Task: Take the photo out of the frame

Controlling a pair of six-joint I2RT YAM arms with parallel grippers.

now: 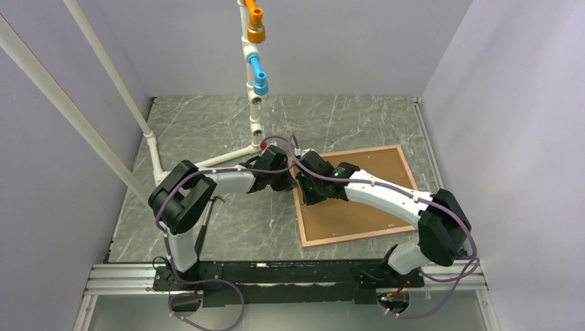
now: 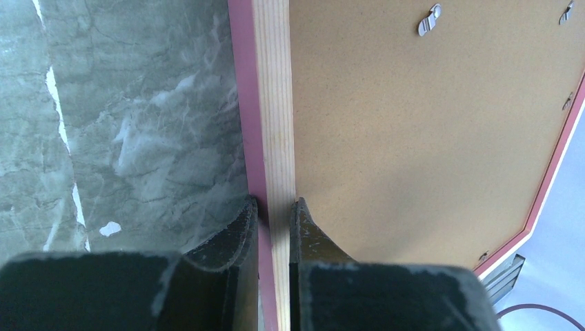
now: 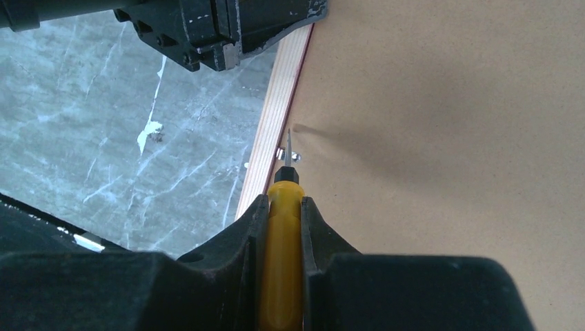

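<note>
The picture frame (image 1: 399, 155) lies face down on the table, its brown backing board (image 1: 359, 203) up, with a pink and pale wood rim. The photo is hidden under the backing. My left gripper (image 2: 274, 207) is shut on the frame's left rim (image 2: 272, 103), one finger on each side. My right gripper (image 3: 283, 203) is shut on a yellow-handled screwdriver (image 3: 281, 262); its metal tip (image 3: 288, 145) rests at a small metal retaining tab (image 3: 292, 157) by the left rim. Four tabs (image 2: 429, 19) show on the backing in the left wrist view.
A white pipe stand (image 1: 254, 103) with orange and blue fittings rises behind the frame's far left corner. The grey marble tabletop (image 1: 207, 131) lies left of the frame. Grey walls enclose both sides. The left gripper body (image 3: 221, 27) sits just above the screwdriver tip.
</note>
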